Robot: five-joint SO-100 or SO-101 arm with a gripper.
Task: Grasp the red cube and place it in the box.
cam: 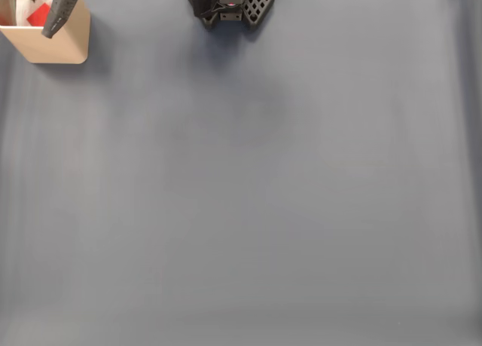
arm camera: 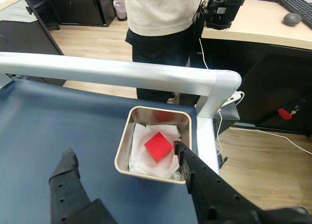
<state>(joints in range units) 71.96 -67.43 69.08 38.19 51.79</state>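
The red cube [arm camera: 158, 147] lies on the white lining inside the tan box [arm camera: 123, 141], which stands at the table's corner; in the fixed view the box [cam: 53, 48] is at the top left with a bit of the red cube [cam: 38, 16] showing inside. My gripper [arm camera: 124, 153] is open, its two dark fingers spread wide with nothing between them. In the wrist view it hangs above and short of the box. One dark finger [cam: 62, 10] reaches over the box in the fixed view.
The arm's black base [cam: 230, 3] sits at the top middle of the blue-grey table [cam: 241, 195]. A white metal rail [arm camera: 122, 72] runs along the table's edge behind the box. A person [arm camera: 163, 19] stands beyond it beside a desk.
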